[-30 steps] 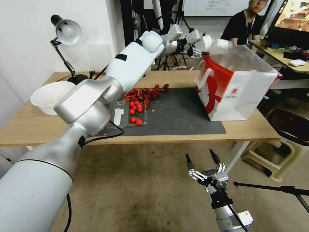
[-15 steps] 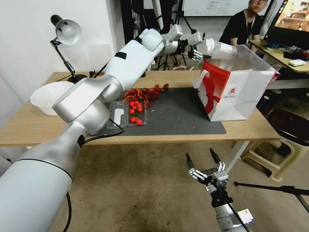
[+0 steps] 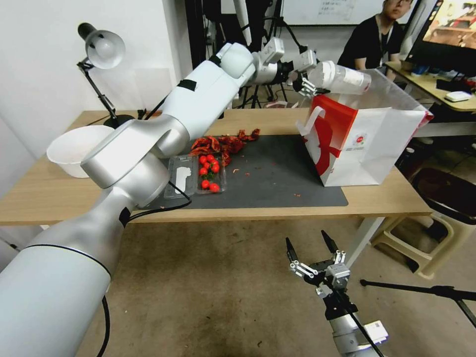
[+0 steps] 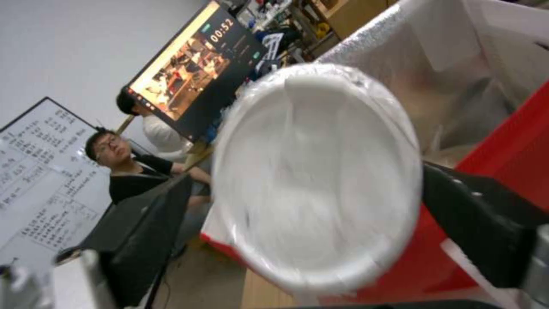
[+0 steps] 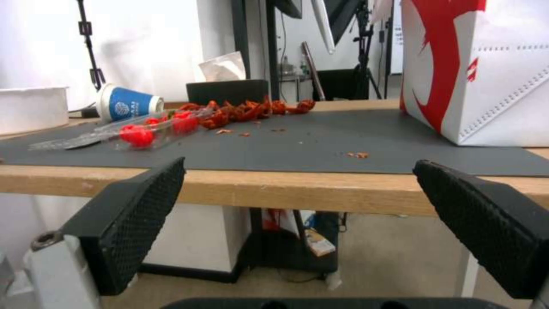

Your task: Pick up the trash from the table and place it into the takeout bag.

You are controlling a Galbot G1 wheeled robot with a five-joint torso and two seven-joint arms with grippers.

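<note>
Table point(image 3: 59, 198): long light-wood top with white legs, stretching across the head view; a dark grey mat point(image 3: 277, 183) covers its middle.
Takeout bag point(image 3: 377, 144): white paper with a red side panel and red figure print, standing upright on the right end of the mat, mouth open, a white flat handle hanging over its near-left side.
Left arm: stretched forward and to the right above the table, reaching to the bag's upper left rim.
Left gripper point(image 3: 310, 79): held just above the bag's left rim, letting go of a clear plastic bottle point(image 3: 342, 78); in the left wrist view the bottle's round end point(image 4: 317, 176) sits between the two black fingers point(image 4: 480, 227), with the bag's silvery lining behind it.
Bottle position: lying roughly level, its far end out over the bag's open mouth, not yet inside.
Paper bowl point(image 3: 74, 148): pale and shallow, on the left end of the table, off the mat.
Clear clamshell tray point(image 3: 196, 173): open on the mat's left part, holding small red tomatoes.
Red scraps point(image 3: 225, 143): strewn along the mat's far edge, just beyond the tray.
Blue-white paper cup point(image 5: 126, 104): on its side toward the far side of the table, near a black tissue box point(image 5: 227, 91).
Right gripper point(image 3: 312, 250): low in front of the table's near edge, off the table, fingers spread wide and holding nothing.
</note>
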